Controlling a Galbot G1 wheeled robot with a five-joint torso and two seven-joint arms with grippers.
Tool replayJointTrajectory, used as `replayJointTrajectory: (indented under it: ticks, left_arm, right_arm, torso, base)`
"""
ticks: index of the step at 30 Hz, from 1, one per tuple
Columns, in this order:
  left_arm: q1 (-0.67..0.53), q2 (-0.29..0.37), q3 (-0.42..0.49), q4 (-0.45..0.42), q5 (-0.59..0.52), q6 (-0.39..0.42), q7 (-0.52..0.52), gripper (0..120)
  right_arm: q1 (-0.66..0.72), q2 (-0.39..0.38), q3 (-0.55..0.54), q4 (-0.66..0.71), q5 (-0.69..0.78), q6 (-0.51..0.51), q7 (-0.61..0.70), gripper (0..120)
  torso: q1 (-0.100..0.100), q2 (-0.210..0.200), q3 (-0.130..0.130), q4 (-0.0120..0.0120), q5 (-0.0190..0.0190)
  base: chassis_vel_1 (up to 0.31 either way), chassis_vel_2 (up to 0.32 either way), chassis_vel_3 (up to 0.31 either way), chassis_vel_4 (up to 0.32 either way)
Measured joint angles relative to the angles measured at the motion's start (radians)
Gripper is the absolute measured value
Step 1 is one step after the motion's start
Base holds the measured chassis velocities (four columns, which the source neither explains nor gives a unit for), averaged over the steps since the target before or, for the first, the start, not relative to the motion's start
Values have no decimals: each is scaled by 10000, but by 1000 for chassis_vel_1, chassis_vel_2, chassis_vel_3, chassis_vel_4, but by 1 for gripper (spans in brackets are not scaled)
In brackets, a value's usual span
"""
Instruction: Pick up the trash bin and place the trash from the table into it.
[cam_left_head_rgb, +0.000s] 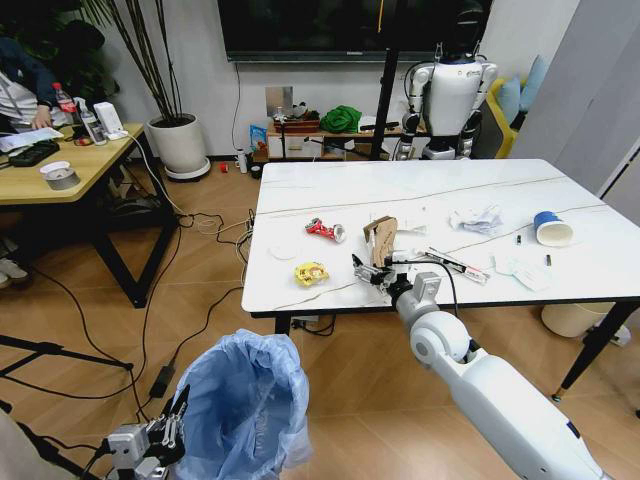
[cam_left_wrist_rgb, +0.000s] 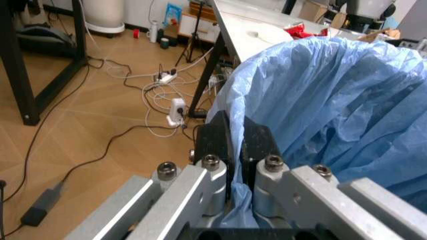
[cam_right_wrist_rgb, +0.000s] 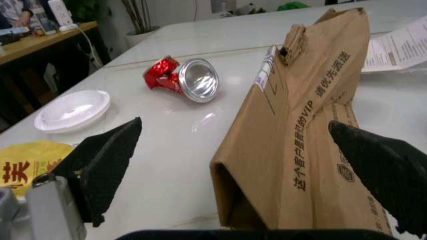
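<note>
Both fingers (cam_right_wrist_rgb: 107, 165) spread around cardboard (cam_right_wrist_rgb: 300, 135); left gripper (cam_left_wrist_rgb: 235, 150) pinches bin liner (cam_left_wrist_rgb: 333, 100).

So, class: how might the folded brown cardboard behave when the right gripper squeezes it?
The folded cardboard looks hollow, so it may crush inward. Standing upright on the table, it could tip. The right gripper is open around it.

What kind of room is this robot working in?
Probably an office or lab used for robot trials: a marble-look table strewn with litter, a wooden desk beside it, cables trailing over the floor, and another white robot standing behind.
</note>
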Motion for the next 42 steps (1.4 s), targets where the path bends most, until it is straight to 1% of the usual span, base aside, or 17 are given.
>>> replayJointTrajectory:
  ticks: [4,6,7,10,11,12,13,18,20,21,22,26,31,35,36,41,42]
  left_arm:
    - [-2,6,0,-1,-1,7,0,0]
    - [-3,6,1,-1,-1,8,0,0]
    - [-14,12,17,0,-2,17,-3,0]
    - [-25,17,74,19,-1,33,-7,0]
    - [-26,17,82,23,-1,35,-8,0]
    - [-28,22,110,27,-1,42,-8,0]
    - [-28,22,110,27,-1,42,-8,0]
    - [-23,114,113,7,-37,51,-14,0]
    - [9,170,78,-40,-73,52,-15,0]
    - [14,180,69,-47,-79,52,-15,0]
    - [14,180,69,-47,-79,52,-15,0]
    - [23,212,70,-50,-87,51,-15,0]
    - [-51,238,181,-32,-87,53,-42,0]
    - [-197,444,445,-28,-182,138,-237,0]
    - [-197,444,445,-28,-182,138,-237,0]
    - [-456,738,857,154,-198,288,-637,0]
    - [-581,839,1073,240,-188,337,-814,0]
  right_arm:
    - [-65,-82,99,-120,38,164,-162,81]
    - [-71,-89,104,-117,39,165,-164,81]
    - [-192,-194,179,-61,43,192,-199,74]
    - [-449,-345,315,73,33,251,-244,62]
    - [-482,-356,330,93,33,256,-246,61]
    - [-618,-394,380,168,33,265,-249,53]
    - [-618,-394,380,168,33,265,-249,53]
    - [-806,-349,368,299,36,267,-233,34]
    - [-788,-323,338,323,44,268,-220,24]
    - [-772,-323,331,329,48,268,-217,20]
    - [-772,-323,331,329,48,268,-217,20]
    - [-718,-348,302,360,70,269,-205,3]
    - [-814,-449,350,484,89,375,-206,0]
    - [-1263,-876,1108,1081,339,517,-384,0]
    - [-1263,-876,1108,1081,339,517,-384,0]
    - [-1996,-1573,2521,1773,668,842,-947,0]
    - [-2415,-1913,3267,2061,720,1040,-1423,0]
  torso:
    - [0,0,0,2,1]
    - [0,0,0,2,1]
    - [0,-1,0,0,1]
    - [0,0,-1,-1,1]
    - [0,0,-1,-1,0]
    - [-1,-1,-1,-2,1]
    - [-1,-1,-1,-2,1]
    - [-1,0,-1,-1,1]
    - [-1,-1,-1,0,1]
    - [-1,-1,-1,0,1]
    - [-1,-1,-1,0,1]
    - [-1,-1,-1,0,1]
    - [-1,-1,-1,2,2]
    - [-1,-1,-1,1,2]
    - [-1,-1,-1,1,2]
    - [0,-1,0,0,3]
    - [-1,-1,-1,2,4]
  base:
    - [0,0,0,0]
    - [0,0,0,0]
    - [0,0,0,0]
    - [0,0,0,0]
    - [0,0,0,0]
    - [0,0,0,0]
    - [0,0,0,0]
    - [0,0,0,0]
    - [0,0,0,0]
    - [0,0,0,0]
    - [0,0,0,0]
    - [0,0,0,0]
    - [0,0,0,0]
    - [0,0,0,0]
    - [0,0,0,0]
    - [0,0,0,0]
    - [0,0,0,0]
